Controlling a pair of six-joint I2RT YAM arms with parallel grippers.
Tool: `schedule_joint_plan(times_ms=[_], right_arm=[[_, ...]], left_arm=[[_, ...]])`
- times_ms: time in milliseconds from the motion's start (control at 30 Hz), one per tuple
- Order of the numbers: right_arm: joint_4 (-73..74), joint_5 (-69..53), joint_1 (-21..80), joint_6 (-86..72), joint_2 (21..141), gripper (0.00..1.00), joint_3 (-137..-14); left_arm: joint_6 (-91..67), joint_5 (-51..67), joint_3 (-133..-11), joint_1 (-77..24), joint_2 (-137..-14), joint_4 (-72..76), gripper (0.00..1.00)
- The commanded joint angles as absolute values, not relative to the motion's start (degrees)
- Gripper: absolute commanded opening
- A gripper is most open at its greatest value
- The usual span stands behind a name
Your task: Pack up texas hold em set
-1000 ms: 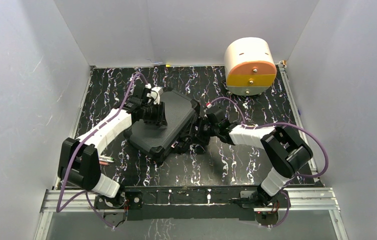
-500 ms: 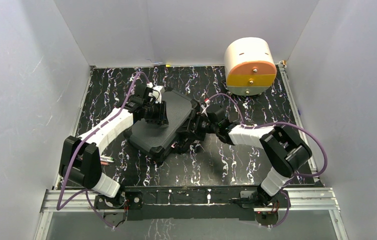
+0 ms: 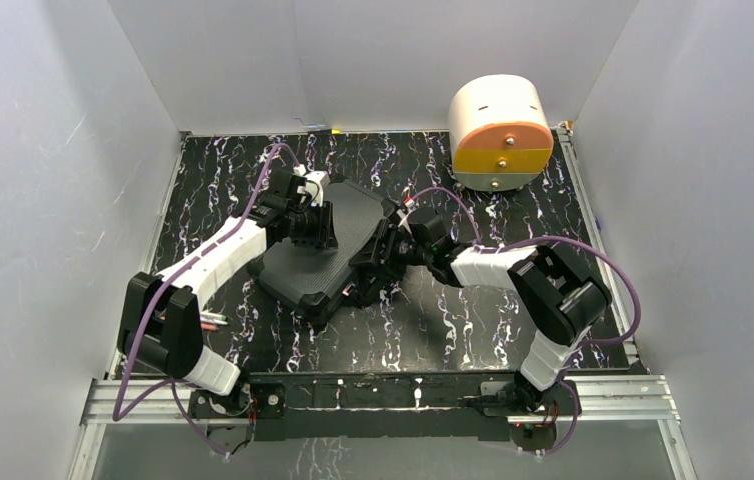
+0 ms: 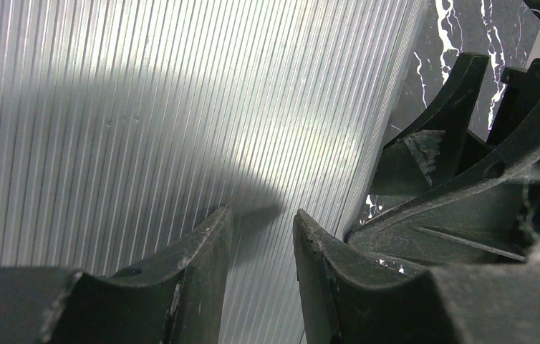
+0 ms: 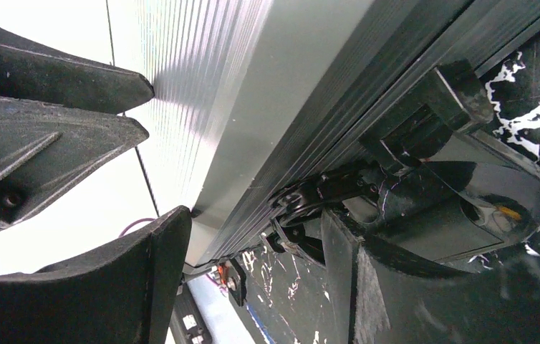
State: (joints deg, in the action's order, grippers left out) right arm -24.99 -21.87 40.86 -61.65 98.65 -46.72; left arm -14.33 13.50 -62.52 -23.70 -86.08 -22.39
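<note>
The left pincer [image 4: 263, 218], barely parted and empty, is pressing the closed poker case [image 3: 331, 265] mid-bench. The released right pincer [image 5: 256, 222] is straddling its right edge. Slipping there risks an unlatched lid.

the top camera looks down from above and behind onto the whole table [image 3: 473, 335]; both wrist cameras sit hard against the ribbed case [image 3: 315, 276], which all views share.
</note>
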Motion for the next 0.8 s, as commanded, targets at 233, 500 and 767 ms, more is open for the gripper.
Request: schedule_joint_plan(times_ms=[233, 500, 767], right_arm=[[-21.1, -18.0, 41.8, -63.1, 98.5, 0.59, -52.6], [-14.8, -17.8, 41.9, -66.3, 98.1, 0.46, -55.3], [-7.3, -14.9, 41.9, -64.1, 96.9, 0.44, -59.7]], left_arm=[[-13.1, 11.1, -57.9, -24.3, -89.0, -30.7, 0.36], [-13.4, 11.0, -57.7, -24.3, -87.0, -29.9, 0.36], [-13.6, 10.8, -57.7, -24.3, -85.9, -29.5, 0.36]])
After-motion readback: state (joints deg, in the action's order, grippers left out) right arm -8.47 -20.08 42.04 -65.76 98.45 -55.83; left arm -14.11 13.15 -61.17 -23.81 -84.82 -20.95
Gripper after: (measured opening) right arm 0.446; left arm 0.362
